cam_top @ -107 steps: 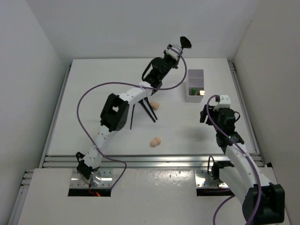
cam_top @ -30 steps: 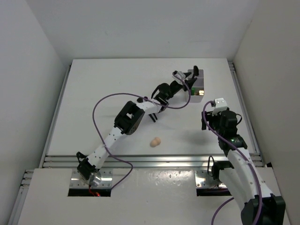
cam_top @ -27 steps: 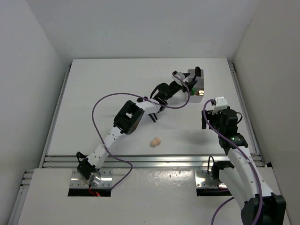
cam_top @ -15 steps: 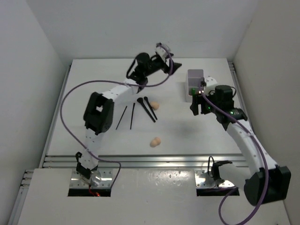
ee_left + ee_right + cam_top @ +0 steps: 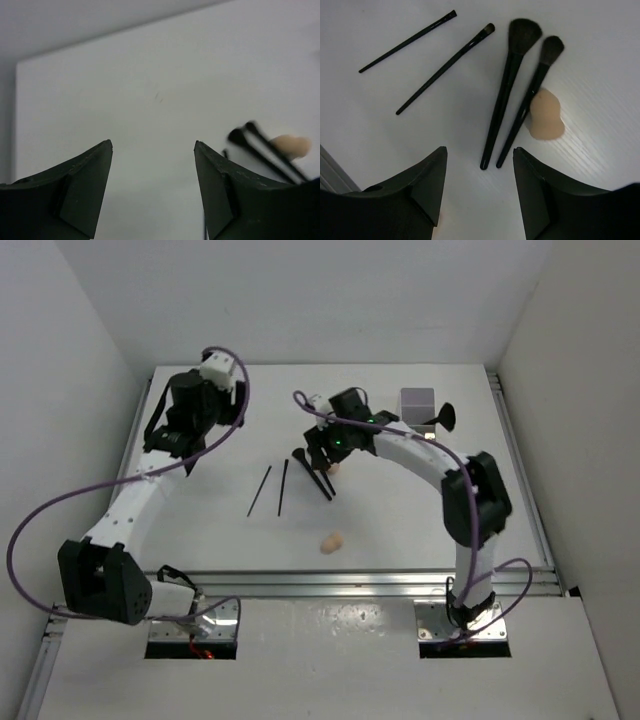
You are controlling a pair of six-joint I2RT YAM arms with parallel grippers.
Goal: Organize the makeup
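While the right claw (image 5: 480, 150) hangs spread and empty over the middle of the surface (image 5: 200, 530), the step in hand reads as picking up one of the two thick brushes below it.

Layout under the claw:
- first thick brush (image 5: 504, 90) and second thick brush (image 5: 532, 92) lie side by side, butt ends close together, heads further apart.
- second thick brush touches a peach sponge (image 5: 546, 119) along its handle.
- first thin brush (image 5: 407, 42) and second thin brush (image 5: 442, 70) lie beside them, apart, toward the left edge.
- loose sponge (image 5: 332, 540) sits alone nearer the near edge.

Judgement on the grasp: both butt ends fall between the jaws, so closing here would likely catch two handles. Better to shift toward the heads, where the handles diverge, and straddle the first thick brush only. That one is clear of the sponge. The jaws already stand across the handles, so little wrist turn seems needed. Descend until the tips bracket the handle just off the surface.

Left claw (image 5: 152, 143): spread, empty, near the far left corner, well apart from the makeup.

Container: white box (image 5: 408, 400) near the far right corner. A black brush head (image 5: 446, 417) projects past its right side. Other contents cannot be made out.
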